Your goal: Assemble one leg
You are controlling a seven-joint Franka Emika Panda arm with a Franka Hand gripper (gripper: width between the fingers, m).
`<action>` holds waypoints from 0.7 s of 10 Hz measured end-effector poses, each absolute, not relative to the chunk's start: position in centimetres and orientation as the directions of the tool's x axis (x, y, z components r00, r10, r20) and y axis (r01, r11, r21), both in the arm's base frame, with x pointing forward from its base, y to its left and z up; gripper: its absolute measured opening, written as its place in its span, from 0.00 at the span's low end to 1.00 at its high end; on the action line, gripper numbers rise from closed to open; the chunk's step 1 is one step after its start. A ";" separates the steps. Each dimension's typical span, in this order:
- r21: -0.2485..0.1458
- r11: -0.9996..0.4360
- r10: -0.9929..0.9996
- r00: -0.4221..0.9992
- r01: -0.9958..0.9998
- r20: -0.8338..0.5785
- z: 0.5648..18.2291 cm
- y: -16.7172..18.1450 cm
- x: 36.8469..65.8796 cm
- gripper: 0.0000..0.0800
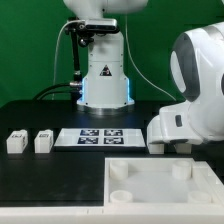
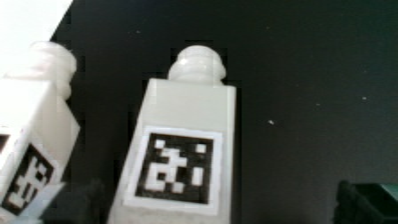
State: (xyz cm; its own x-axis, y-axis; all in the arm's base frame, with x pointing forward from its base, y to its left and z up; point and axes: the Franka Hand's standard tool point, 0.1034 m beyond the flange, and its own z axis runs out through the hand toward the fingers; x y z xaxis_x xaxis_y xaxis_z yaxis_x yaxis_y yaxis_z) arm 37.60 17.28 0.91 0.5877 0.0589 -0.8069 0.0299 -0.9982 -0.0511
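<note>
Now, gripper [image 2: 205,200] open, jaws either side of leg [image 2: 187,130]; already down at it, close jaws, clear of 2nd leg [image 2: 39,110].

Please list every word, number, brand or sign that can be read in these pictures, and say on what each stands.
No words or numbers can be read.
Middle leg and the leg beside it: black-and-white square tags, patterns only, no letters.
Marker board: the same kind of tags, no text.
Robot base: a small dark mark, too small to read.
</note>
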 end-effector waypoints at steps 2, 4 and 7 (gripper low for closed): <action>-0.051 -0.998 0.059 0.588 0.030 -0.807 0.9 17.3 37.6 0.58; -0.051 -0.998 0.059 0.588 0.030 -0.807 0.9 17.3 37.6 0.36; -0.051 -0.998 0.059 0.588 0.030 -0.807 0.9 17.3 37.6 0.36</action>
